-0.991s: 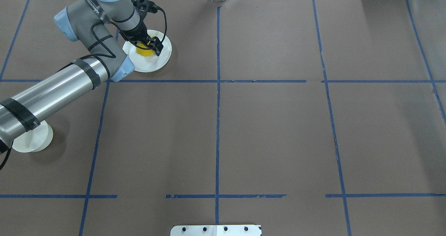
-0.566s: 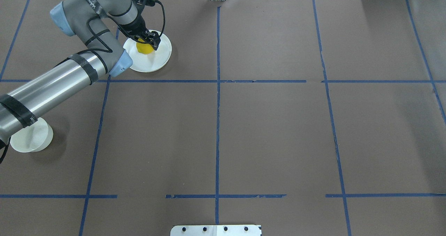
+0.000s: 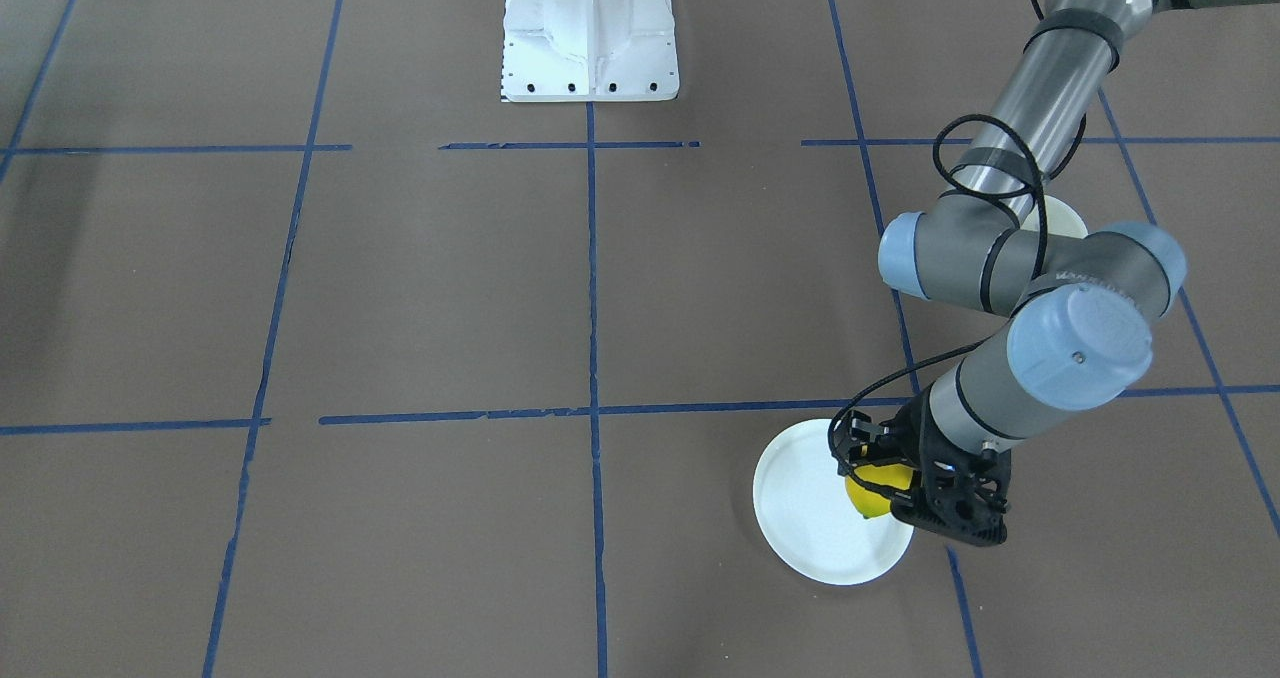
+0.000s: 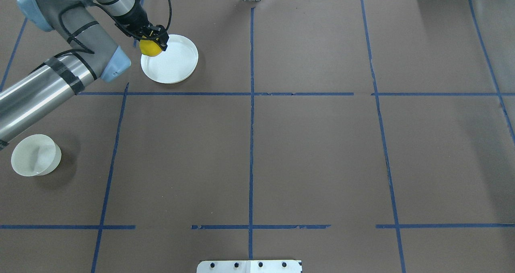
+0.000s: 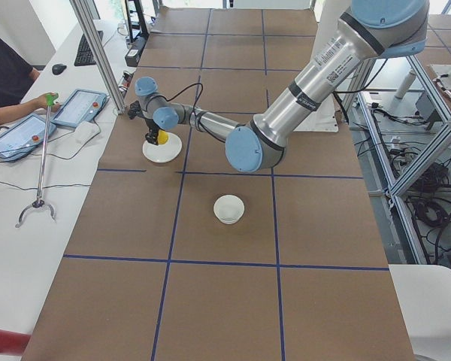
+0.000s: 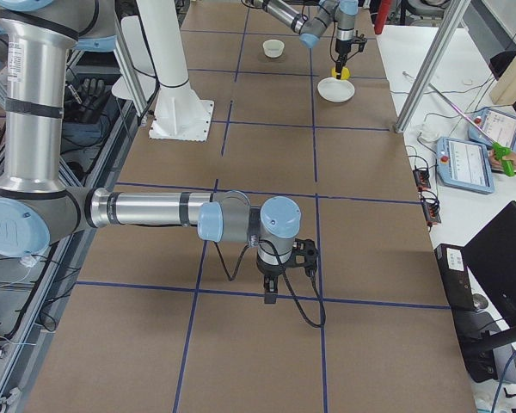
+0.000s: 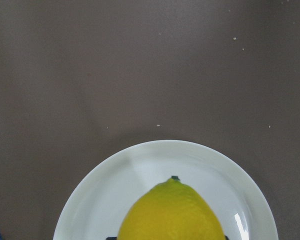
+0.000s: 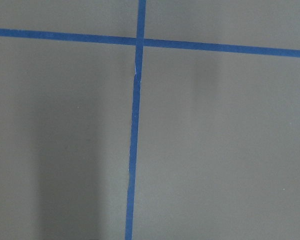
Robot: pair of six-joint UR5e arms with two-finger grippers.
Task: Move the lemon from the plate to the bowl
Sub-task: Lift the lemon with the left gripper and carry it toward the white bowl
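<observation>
left gripper: black two-finger pincer on the grey-and-blue left arm, upper left of overhead view. It pointed down w/ fingers clamped on either side of the small bright yellow oval lemon.
lemon: held in the air, off the dish. In overhead view it sat over the upper-left rim of the flat round white disposable plate. In front-facing view, lower right, it was over the plate's right edge. Both side views showed fruit and plate overlapping. In the left wrist cam it filled bottom centre, tiny green tip up-frame, plate beneath.
plate: flat on the table, upper left of overhead view, just above a horizontal line of blue tape.
bowl: small deep round white thin-walled bowl, upright at left edge of overhead view, approx. mid-height, well apart from plate. In front-facing view it was mostly hidden behind the arm.
right gripper: seen only in right-side view, low centre, pointing down well above the table. Couldn't tell if its fingers were spread or together. Its wrist cam showed only brown paper and a tape crossing.
table: brown paper cover w/ a blue tape grid.
white mount: top centre of front-facing view.
</observation>
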